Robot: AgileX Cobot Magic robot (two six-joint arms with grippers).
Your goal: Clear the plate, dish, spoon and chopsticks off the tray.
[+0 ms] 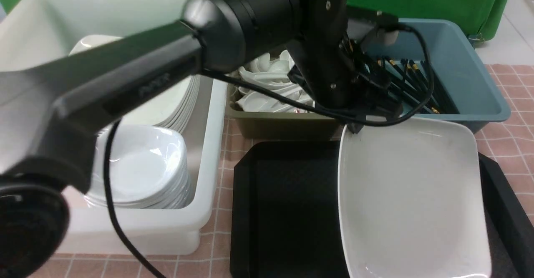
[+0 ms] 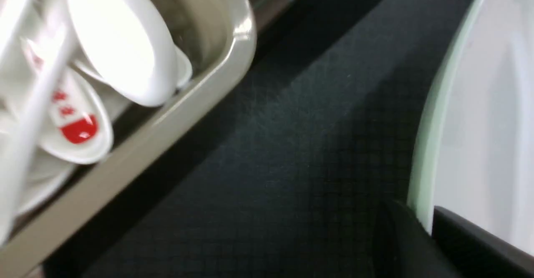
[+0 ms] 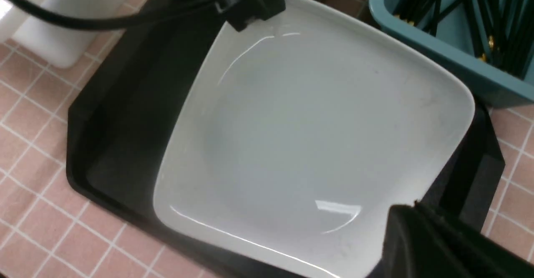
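The large white square plate (image 1: 409, 194) lies tilted over the right half of the black tray (image 1: 288, 203). My left gripper (image 1: 354, 127) reaches across from the left and is shut on the rim at the plate's far left corner. In the left wrist view its two dark fingers (image 2: 459, 244) pinch the plate's (image 2: 479, 123) edge above the tray's textured floor (image 2: 292, 152). The right gripper (image 3: 413, 211) is shut and hovers by the plate's (image 3: 308, 136) near right corner with nothing between its fingers. No dish, spoon or chopsticks show on the tray.
A white bin (image 1: 208, 152) on the left holds stacked plates (image 1: 175, 98) and dishes (image 1: 137, 165). An olive bin (image 1: 283, 125) behind the tray is full of white spoons (image 1: 267, 86). A blue bin (image 1: 475, 86) at the back right holds black chopsticks (image 1: 409, 82). The left arm spans the front view.
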